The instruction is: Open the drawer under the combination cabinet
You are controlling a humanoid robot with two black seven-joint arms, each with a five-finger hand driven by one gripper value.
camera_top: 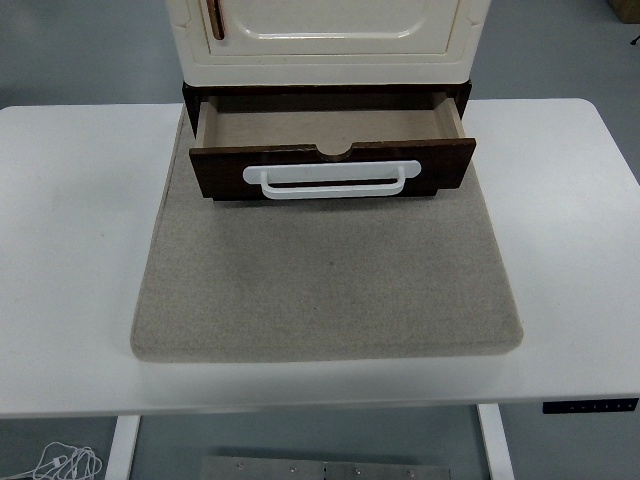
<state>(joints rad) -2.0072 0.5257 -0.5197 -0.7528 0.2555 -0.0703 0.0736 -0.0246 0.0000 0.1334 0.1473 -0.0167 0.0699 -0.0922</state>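
A cream cabinet [330, 40] stands at the table's far middle on a dark brown base. Its door carries a brown handle [214, 18] at the upper left. Below it the dark wooden drawer [332, 165] is pulled out toward me. The drawer's inside [325, 125] shows bare light wood. A white bar handle [325, 181] runs across the drawer front. Neither of my hands shows anywhere in the head view.
A beige felt mat [328, 275] lies under the cabinet and spreads toward the near edge. The white table [70, 250] extends to both sides of it. Grey floor and a loose cable [65, 463] show below the front edge.
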